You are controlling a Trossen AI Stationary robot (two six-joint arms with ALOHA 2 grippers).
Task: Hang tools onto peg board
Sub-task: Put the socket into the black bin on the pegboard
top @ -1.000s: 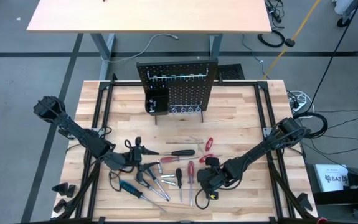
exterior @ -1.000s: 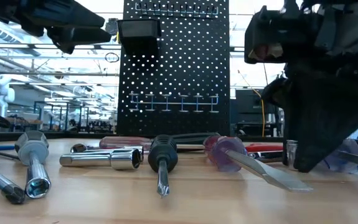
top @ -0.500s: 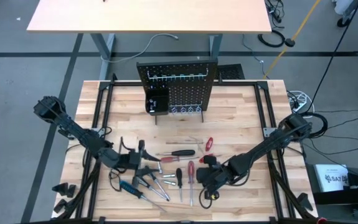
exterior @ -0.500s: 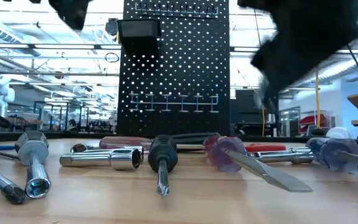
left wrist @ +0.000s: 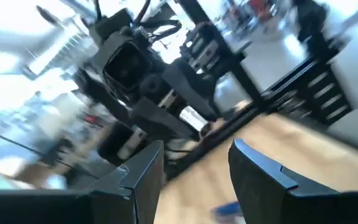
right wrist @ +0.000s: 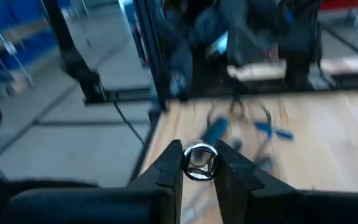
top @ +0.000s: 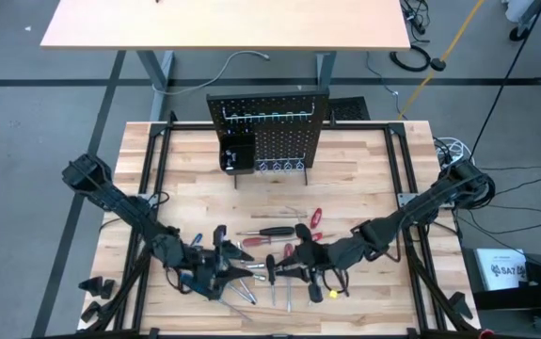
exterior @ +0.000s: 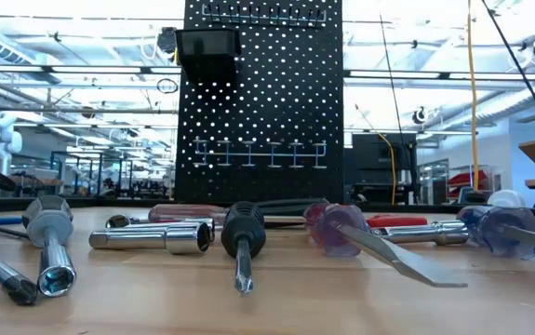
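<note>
Both arms swung inward since a second ago. Left gripper (top: 221, 256) slid right, now sits lower left of center in the high view, fingers (left wrist: 142, 177) spread, nothing in them. Right gripper (top: 278, 270) moved left and is clenched on a small silvery socket (right wrist: 198, 161). Tools (top: 270, 231) lie scattered across the lower middle of the tabletop (top: 364, 179). Peg board (top: 268, 132) stands upper center.

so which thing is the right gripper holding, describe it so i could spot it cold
Start at the black peg board at the table's far edge and come straight toward the near edge to the scattered tools. Just right of them the right gripper is shut on a small silvery socket. Unlike the long-handled screwdrivers nearby, it is a short hollow metal ring.
</note>
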